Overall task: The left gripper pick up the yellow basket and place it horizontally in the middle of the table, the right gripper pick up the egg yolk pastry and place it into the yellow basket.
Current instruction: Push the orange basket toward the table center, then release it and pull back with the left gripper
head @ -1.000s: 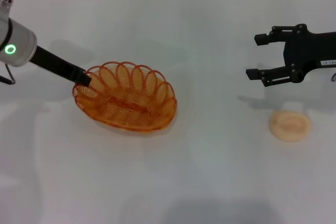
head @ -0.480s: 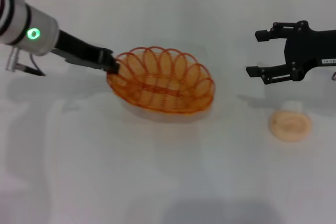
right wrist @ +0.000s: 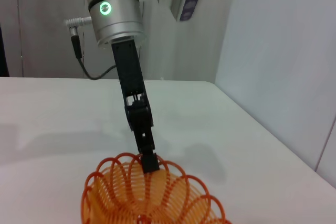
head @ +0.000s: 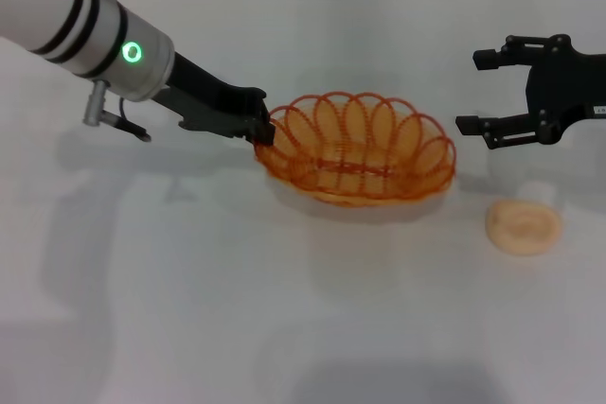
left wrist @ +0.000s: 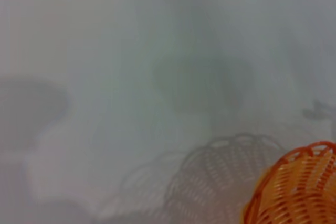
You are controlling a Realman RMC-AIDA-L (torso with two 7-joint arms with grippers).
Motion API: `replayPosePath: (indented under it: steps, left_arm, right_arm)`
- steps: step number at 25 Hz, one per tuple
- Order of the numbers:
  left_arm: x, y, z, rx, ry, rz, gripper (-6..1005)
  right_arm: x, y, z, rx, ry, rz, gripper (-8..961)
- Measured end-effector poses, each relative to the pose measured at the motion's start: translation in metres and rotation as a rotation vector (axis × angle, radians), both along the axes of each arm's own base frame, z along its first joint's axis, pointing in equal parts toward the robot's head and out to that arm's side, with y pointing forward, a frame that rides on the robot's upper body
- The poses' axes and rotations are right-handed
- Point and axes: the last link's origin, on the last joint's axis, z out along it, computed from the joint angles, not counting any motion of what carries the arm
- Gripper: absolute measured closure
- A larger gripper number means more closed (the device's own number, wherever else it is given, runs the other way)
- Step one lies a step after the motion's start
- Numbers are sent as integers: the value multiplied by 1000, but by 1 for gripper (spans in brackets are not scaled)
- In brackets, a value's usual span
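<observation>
The left gripper point(head: 262, 131) has its black fingers clamped on the looped rim of the oval orange-amber wire basket point(head: 358, 149), gripping the nine o'clock end so the long body trails out toward three o'clock, lying crosswise as the task wants. The basket looks lifted clear of the plain white table point(head: 189, 309), judging by the shadow beneath it, and it hangs around the table's middle, so I'd say the set-down is close. Holding by the rim end keeps the hollow of the basket open for what comes after. Over at three o'clock the right gripper point(head: 492, 92) hovers with its two fingers spread wide, nothing between them. The small round peach-cream egg yolk pastry point(head: 524, 226) sits on the table just below that gripper, at about four o'clock from the basket and apart from it, not yet picked up.
</observation>
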Motion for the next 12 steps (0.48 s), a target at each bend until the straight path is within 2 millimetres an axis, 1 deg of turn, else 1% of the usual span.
replayPosePath:
  steps: [1, 6, 12]
  left_arm:
    - [1, 0, -5, -2, -13, 23, 931]
    - [0, 1, -12, 13, 8, 36, 931]
    - [1, 0, -16, 12, -14, 50, 932]
  right_arm:
    - [0, 0, 0, 0, 0, 1, 122]
    - [3, -1, 1, 2, -4, -4, 122]
    - [3, -1, 2, 2, -5, -4, 122]
